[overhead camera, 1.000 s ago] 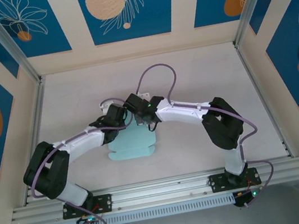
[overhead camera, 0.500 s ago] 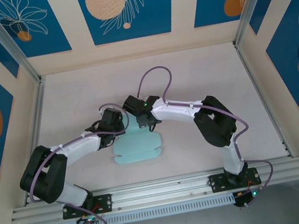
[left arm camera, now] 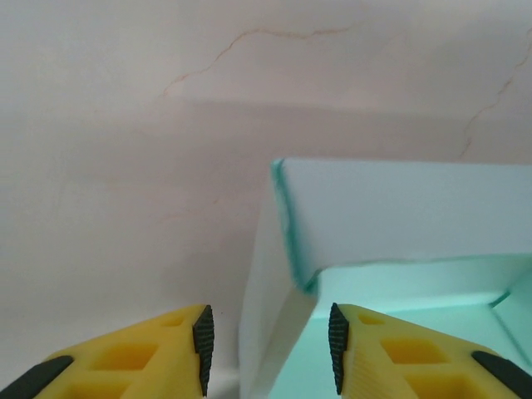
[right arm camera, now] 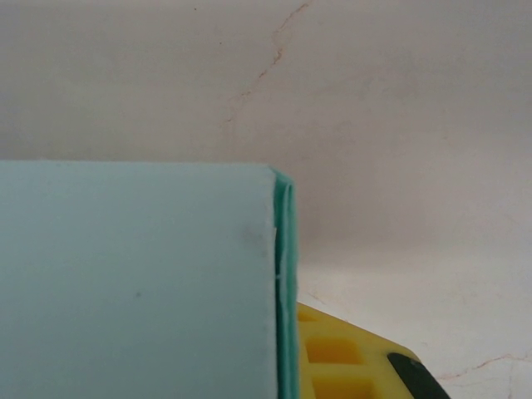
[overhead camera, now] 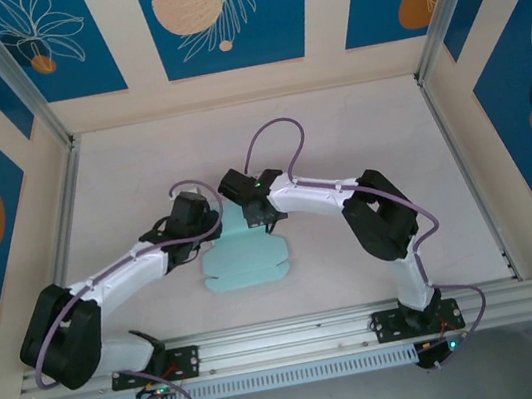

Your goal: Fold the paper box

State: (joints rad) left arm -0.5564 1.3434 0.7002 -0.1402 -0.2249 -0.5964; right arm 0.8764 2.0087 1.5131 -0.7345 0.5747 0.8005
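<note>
Top external: the paper box (overhead camera: 246, 265) lies mid-way across the table (overhead camera: 357, 134), its far end between the left gripper (overhead camera: 213, 230) and the right gripper (overhead camera: 261, 216).

Left wrist: 2 yellow fingers (left arm camera: 203, 337) stand parted astride the box's raised left wall, released.

Right wrist: the right gripper is clenched on a raised box panel.

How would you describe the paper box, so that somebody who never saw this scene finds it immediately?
Start from the pale pinkish table enclosed by blue-patterned walls. Near the middle of its front half lies the paper box. It is the one light-blue thing there: thin card with rounded tabs at its near edge, folded upward at its far end.
</note>
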